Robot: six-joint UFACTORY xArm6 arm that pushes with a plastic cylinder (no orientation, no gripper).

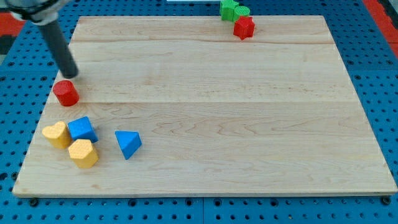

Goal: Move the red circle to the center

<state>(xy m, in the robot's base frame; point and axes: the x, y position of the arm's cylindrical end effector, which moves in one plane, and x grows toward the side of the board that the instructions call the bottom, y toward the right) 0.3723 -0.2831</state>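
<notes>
A single camera view looks down at an angle on a pale wooden table (205,112) resting on a blue perforated surface (379,74). A dark rod (59,46) comes in from the view's top left corner and slants down to the table near its left edge; my tip (70,75) sits on the wood there. The arm has no gripper, so nothing is open, closed or holding anything. The red circle (65,93), a short round block, lies just below my tip and slightly to the view's left of it, very close; whether the two touch cannot be told. It sits near the table's left edge, well apart from the middle of the table. Further toward the view's bottom left is a cluster: a yellow heart-shaped block (56,133), a blue block (82,129) of unclear shape just beside it on the view's right, and a second yellow block (83,153) just below these. A blue triangle (128,144) lies a little to the view's right of the cluster. At the view's top, right of centre, a green block (232,9) sits at the table's far edge, with a red star-like block (244,27) just below it.
</notes>
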